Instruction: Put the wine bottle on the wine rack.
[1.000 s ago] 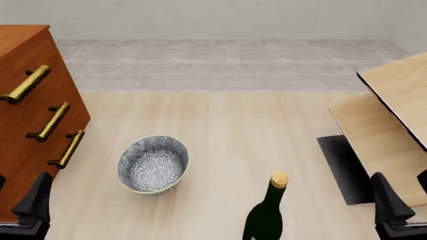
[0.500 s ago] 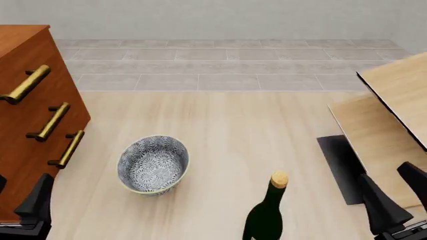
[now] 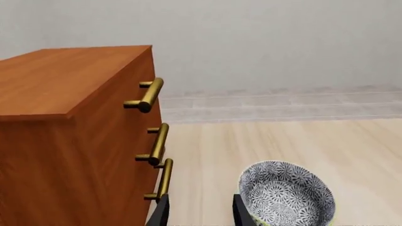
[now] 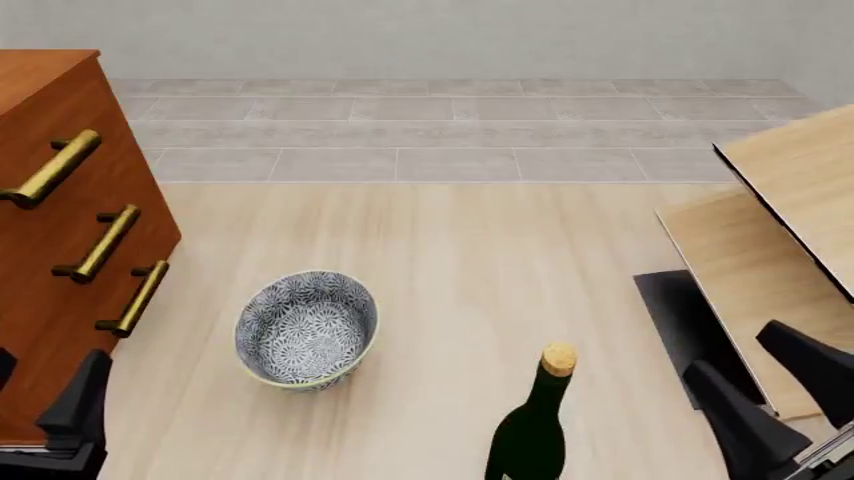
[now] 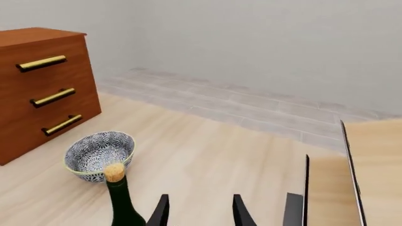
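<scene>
The wine bottle (image 4: 533,432), dark green with a gold top, stands upright at the table's near edge; its lower part is cut off by the frame. It also shows in the right wrist view (image 5: 122,205). The wine rack (image 4: 754,250), pale slanted wood panels on a black base, stands at the right, and shows in the right wrist view (image 5: 351,183). My right gripper (image 4: 777,402) is open and empty, between bottle and rack, to the bottle's right and apart from it. My left gripper (image 4: 43,398) is open and empty at the near left, by the cabinet.
A reddish-brown drawer cabinet (image 4: 60,230) with brass handles stands at the left. A blue-patterned bowl (image 4: 307,328) sits left of the bottle, in front of my left gripper (image 3: 201,214). Grey tiled floor lies beyond the table's far edge.
My right gripper has moved left, away from the rack and toward the bottle, and has turned its fingers that way. The left gripper, bottle and bowl have not moved.
</scene>
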Available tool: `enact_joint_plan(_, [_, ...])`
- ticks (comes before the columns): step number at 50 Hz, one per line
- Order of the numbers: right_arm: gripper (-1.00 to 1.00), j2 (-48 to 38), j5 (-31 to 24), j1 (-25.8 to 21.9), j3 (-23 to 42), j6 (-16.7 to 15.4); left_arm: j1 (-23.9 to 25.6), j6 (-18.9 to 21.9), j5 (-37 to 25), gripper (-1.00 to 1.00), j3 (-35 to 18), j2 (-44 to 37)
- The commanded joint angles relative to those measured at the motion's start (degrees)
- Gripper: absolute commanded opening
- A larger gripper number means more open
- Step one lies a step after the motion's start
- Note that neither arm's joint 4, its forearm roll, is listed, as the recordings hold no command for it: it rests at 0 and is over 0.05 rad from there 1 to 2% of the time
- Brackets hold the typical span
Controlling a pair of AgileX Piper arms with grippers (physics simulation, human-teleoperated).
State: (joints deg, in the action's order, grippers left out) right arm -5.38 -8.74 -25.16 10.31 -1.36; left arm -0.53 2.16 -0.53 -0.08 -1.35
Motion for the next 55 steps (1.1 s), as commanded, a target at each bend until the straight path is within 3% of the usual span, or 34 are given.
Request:
enact_joint_plan(1, [1.0,-1.1,-1.3,-3.6,1.6,0.1,-0.1,0.1,0.5,1.0,0.1,-1.3])
enact_joint_plan(11, [1.0,-0.5,-3.7,-6.7,3.8,0.0,-0.3,0.6,0.7,1.0,0.0,-2.4])
enact_joint_plan(34, [1.0,-5.9,-2.4,-14.4,6.9,-0.1,-0.8,0.4,1.2,1.0,0.0,-3.1])
enact_joint_plan(55, [1.0,-11.3,3.6,-20.7,5.4,0.4,-0.9,0.5,1.5,1.0,0.1,-4.0])
